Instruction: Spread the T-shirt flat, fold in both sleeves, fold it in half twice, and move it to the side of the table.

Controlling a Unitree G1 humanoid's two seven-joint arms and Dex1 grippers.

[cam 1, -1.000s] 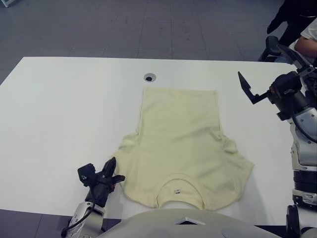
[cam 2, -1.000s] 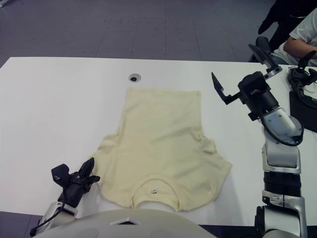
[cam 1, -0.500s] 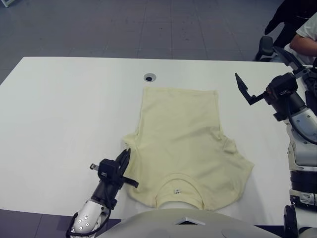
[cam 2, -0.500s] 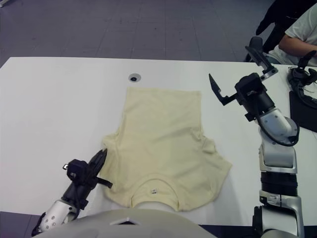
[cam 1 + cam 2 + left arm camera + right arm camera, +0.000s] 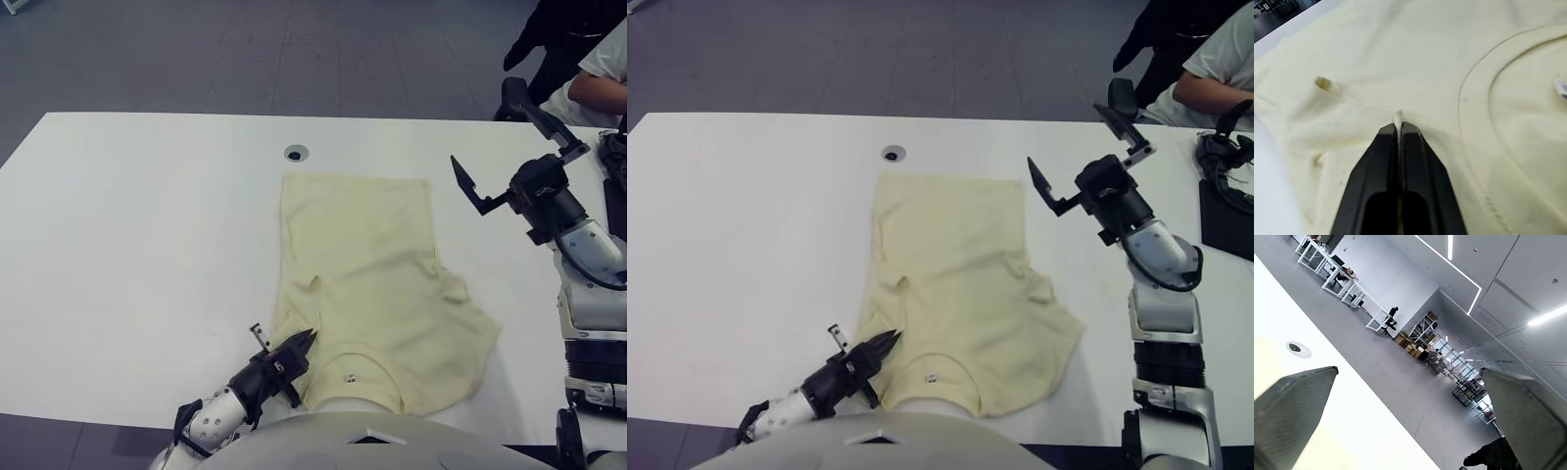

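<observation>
Closure of the left gripper (image 5: 1399,128) on a pinch of T-shirt (image 5: 372,264) cloth shows in its wrist view. We note it has travelled from beside the spread left sleeve (image 5: 297,308) to just beside the collar (image 5: 358,354) at the tabletop's (image 5: 147,245) near edge, drawing that sleeve in over the body. The right gripper (image 5: 485,132) hangs wide open and empty above the right edge, so we judge the right sleeve (image 5: 470,338) and both halvings outstanding.
</observation>
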